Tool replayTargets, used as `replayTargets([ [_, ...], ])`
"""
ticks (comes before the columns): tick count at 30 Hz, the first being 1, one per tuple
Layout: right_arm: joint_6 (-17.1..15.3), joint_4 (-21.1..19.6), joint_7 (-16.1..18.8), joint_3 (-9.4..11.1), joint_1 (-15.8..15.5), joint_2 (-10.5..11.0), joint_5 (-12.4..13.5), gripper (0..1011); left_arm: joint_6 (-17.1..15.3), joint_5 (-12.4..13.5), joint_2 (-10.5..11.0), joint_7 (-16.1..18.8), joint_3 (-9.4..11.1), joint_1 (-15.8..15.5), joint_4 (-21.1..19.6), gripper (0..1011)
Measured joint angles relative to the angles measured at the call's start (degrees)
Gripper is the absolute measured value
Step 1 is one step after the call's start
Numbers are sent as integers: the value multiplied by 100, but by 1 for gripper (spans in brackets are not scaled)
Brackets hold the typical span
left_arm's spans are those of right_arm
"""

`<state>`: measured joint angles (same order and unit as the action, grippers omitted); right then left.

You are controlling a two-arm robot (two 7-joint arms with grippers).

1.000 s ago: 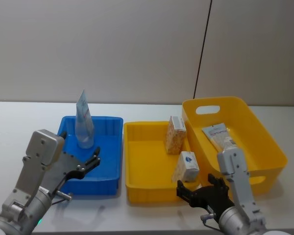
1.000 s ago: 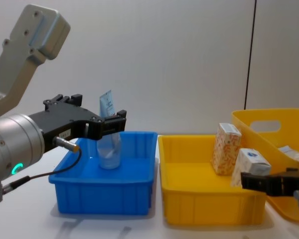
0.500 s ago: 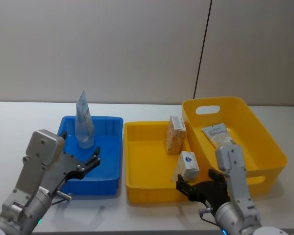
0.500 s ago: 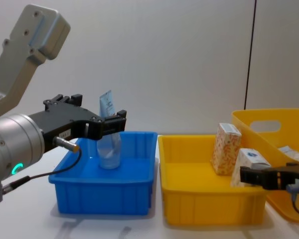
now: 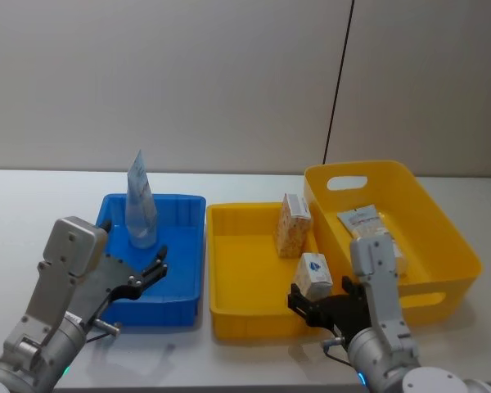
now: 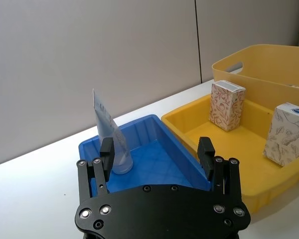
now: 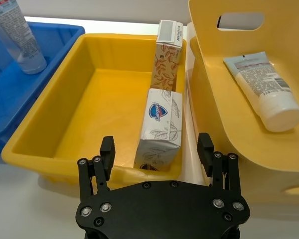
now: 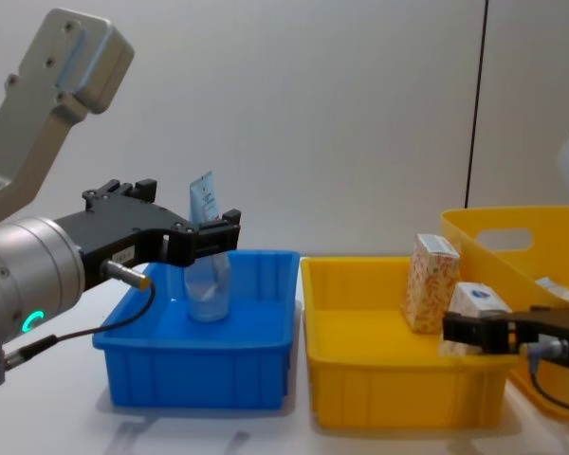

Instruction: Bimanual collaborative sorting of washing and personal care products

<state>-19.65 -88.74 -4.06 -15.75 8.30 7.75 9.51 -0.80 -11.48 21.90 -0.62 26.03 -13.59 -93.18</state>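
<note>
Head view. White table (image 5: 33, 205) before a plain grey wall with one dark vertical seam. Blue bin (image 5: 173, 282) at left, shallow yellow tray (image 5: 237, 286) in the middle, deep yellow basket (image 5: 442, 237) with handle slot at right. Left gripper (image 5: 151, 270) low at the blue bin's near left, fingers spread, holding nothing. Right gripper (image 5: 315, 309) at the tray's near right corner, fingers spread, empty. Upright squeeze tube (image 5: 139, 205) in the blue bin, cap down, crimped end up, long axis vertical. Orange-speckled carton (image 5: 292, 225) stands upright at the tray's far right; white-blue carton (image 5: 313, 277) nearer, tilted.

Left wrist view. Left gripper (image 6: 157, 154) spread above the blue bin's near edge; the upright squeeze tube beyond it, just beside one finger.

Right wrist view. Right gripper (image 7: 157, 149) spread either side of the white-blue carton, not touching it. Second squeeze tube (image 7: 261, 89) lies flat in the basket, white cap toward the camera.

Chest view. Left gripper extends level from the left edge, tips beside the upright squeeze tube. Right gripper low at the right edge, in front of the white-blue carton.
</note>
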Motion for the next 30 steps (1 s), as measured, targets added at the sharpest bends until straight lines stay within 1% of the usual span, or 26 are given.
replayTargets([
  [9, 63, 318, -42, -30, 199, -150, -100, 1002, 0, 0, 0, 0, 0, 0, 0, 1001],
  [20, 91, 538, -81, -60, 317, -259, -196, 997, 0, 0, 0, 0, 0, 0, 0, 1001],
  [22, 96, 566, -85, -64, 331, -274, -206, 977, 0, 0, 0, 0, 0, 0, 0, 1001],
  [24, 98, 580, -87, -65, 339, -280, -212, 913, 0, 0, 0, 0, 0, 0, 0, 1001],
  [25, 99, 595, -90, -67, 347, -290, -218, 905, 0, 0, 0, 0, 0, 0, 0, 1001],
  [27, 101, 611, -94, -69, 355, -298, -228, 828, 0, 0, 0, 0, 0, 0, 0, 1001],
  [28, 101, 611, -94, -69, 355, -298, -228, 828, 0, 0, 0, 0, 0, 0, 0, 1001],
  [30, 103, 627, -97, -70, 364, -308, -236, 775, 0, 0, 0, 0, 0, 0, 0, 1001],
])
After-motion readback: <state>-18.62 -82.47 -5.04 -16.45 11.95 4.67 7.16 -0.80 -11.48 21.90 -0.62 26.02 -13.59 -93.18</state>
